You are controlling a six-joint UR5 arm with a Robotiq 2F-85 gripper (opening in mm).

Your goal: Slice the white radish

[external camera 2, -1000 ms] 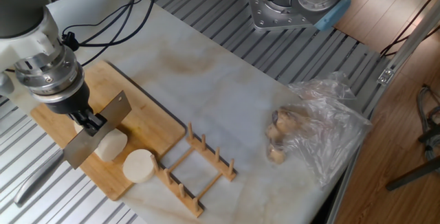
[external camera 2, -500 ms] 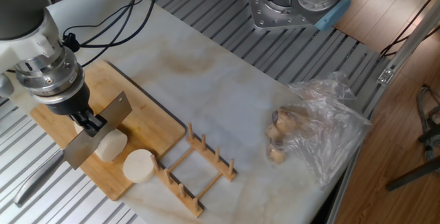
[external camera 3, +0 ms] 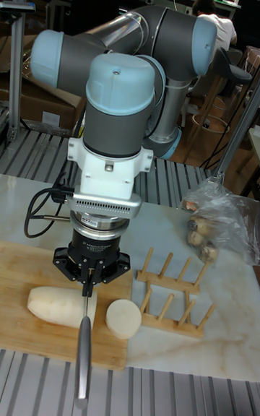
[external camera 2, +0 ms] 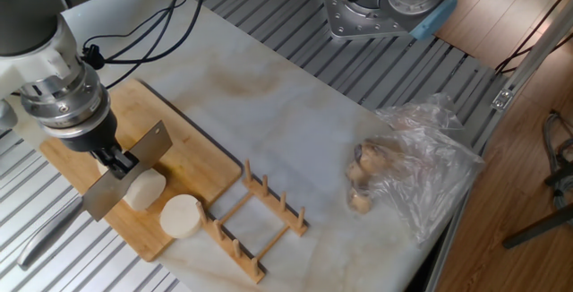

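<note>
The white radish lies on the bamboo cutting board (external camera 2: pixel 192 153) in two parts. A longer piece (external camera 3: pixel 61 304) sits mostly left of the blade and is mostly hidden behind it in the fixed view (external camera 2: pixel 143 190). A short round stub (external camera 2: pixel 182 216) (external camera 3: pixel 124 317) lies apart, toward the rack. My gripper (external camera 2: pixel 117 159) (external camera 3: pixel 88 276) is shut on the knife (external camera 2: pixel 134 167), clamping the flat grey blade from above. The blade stands on edge across the longer piece, near its stub-side end. Its handle (external camera 3: pixel 83 365) reaches past the board's front edge.
A wooden peg rack (external camera 2: pixel 260 216) (external camera 3: pixel 173 297) stands just beyond the board, next to the stub. A crumpled clear plastic bag with brownish lumps (external camera 2: pixel 403 176) (external camera 3: pixel 209 224) lies at the table's far side. Black cables (external camera 2: pixel 134 37) run behind the board.
</note>
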